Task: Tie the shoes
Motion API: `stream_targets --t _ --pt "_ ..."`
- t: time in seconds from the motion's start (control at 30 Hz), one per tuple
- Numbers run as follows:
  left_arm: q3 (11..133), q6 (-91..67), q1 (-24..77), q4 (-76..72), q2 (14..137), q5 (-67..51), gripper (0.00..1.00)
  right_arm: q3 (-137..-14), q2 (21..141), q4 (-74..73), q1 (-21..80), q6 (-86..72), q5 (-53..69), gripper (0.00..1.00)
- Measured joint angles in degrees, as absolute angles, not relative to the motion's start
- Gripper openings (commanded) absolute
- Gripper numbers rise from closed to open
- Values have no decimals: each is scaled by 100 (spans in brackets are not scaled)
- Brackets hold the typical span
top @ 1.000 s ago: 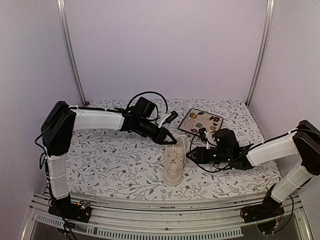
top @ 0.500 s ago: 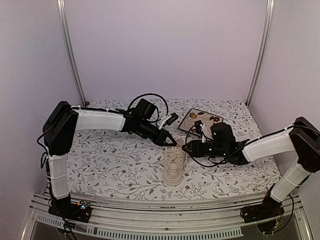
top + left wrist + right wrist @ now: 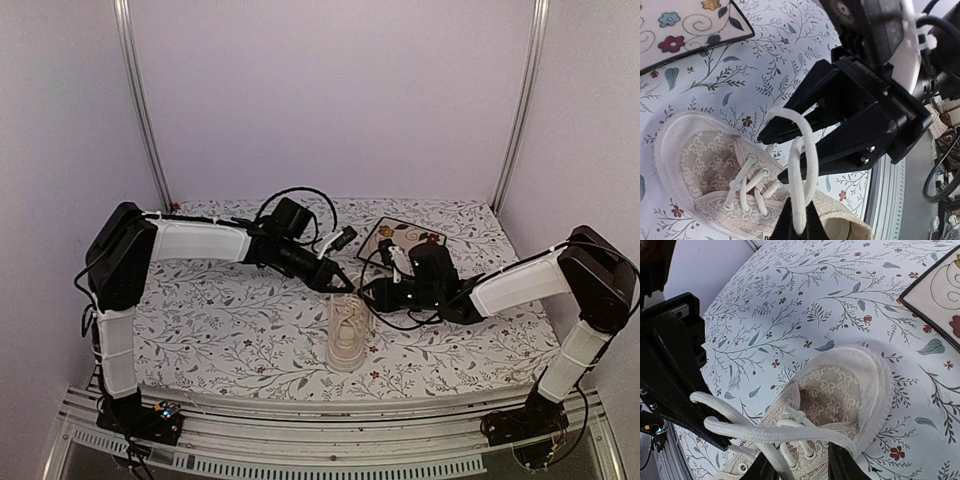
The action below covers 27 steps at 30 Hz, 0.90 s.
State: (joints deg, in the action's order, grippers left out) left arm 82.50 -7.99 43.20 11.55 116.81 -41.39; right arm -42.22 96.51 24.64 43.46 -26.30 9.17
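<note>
The cream-white shoe (image 3: 347,335) lies on the floral cloth, toe away from the arm bases; it also shows in the left wrist view (image 3: 710,165) and the right wrist view (image 3: 840,390). My left gripper (image 3: 340,283) hangs above its far end and is shut (image 3: 799,222) on a loop of white lace (image 3: 805,150), held up off the shoe. My right gripper (image 3: 368,295) is open (image 3: 800,470) right beside it. Its black fingers (image 3: 790,120) straddle the lifted loop, and lace strands (image 3: 770,432) cross between them.
The square floral tile (image 3: 402,240) lies behind the right gripper, its corner showing in the wrist views (image 3: 685,30) (image 3: 940,300). Black cables loop over both wrists. The table's near edge has a metal rail (image 3: 330,455). Walls close in on three sides.
My right gripper has moved left, from beside the shoe up to the lace loop held by the left gripper. The left gripper has barely moved and keeps its hold.
</note>
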Motion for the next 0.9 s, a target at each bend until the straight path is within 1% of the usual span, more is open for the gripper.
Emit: stream_targets --t 0.2,0.3,0.33,0.5,0.73,0.9 --pt "8252 -801 4320 1153 11681 -4132 0 -4235 9760 2405 4346 -2547 915 24" --pt "8252 -823 4309 1146 11681 -4115 0 -4014 9660 2403 4346 -2567 923 6" --pt "8252 -838 4307 1142 11681 -4112 0 -3905 9592 2392 4348 -2576 950 4" --pt "8252 -886 4305 1122 11681 -4112 0 -3603 9242 2228 4351 -2615 1192 3" --pt "8252 -998 4305 1007 11681 -4062 0 -3594 8097 1796 4348 -2615 1699 3" --pt "8254 -1072 4305 941 11681 -4049 0 -3771 8077 1712 4351 -2731 1962 2"
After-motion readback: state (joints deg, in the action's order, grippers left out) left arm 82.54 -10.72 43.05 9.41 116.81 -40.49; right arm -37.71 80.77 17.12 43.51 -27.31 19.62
